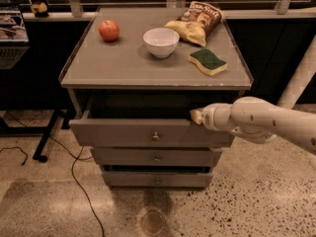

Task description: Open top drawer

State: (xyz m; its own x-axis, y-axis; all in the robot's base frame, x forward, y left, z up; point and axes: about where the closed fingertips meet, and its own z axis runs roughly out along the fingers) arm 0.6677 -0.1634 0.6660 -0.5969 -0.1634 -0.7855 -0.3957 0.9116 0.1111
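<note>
The top drawer [123, 132] is pulled partly out of the grey cabinet. Its flat grey front carries a small round metal knob [155, 137] at the centre. The inside is dark. My gripper [196, 116] reaches in from the right on a white arm [266, 122]. Its tip sits at the upper edge of the drawer front, right of the knob, at the opening. Below are the mid-sized drawer [156, 157] and the smallest drawer [157, 179], both closed.
On the cabinet top [118, 68] are a red apple [109, 30], a white bowl [161, 42], a chip bag [197, 21] and a green-and-yellow sponge [208, 61]. A black cable [74, 172] trails on the speckled floor at left. A table leg [47, 137] stands left.
</note>
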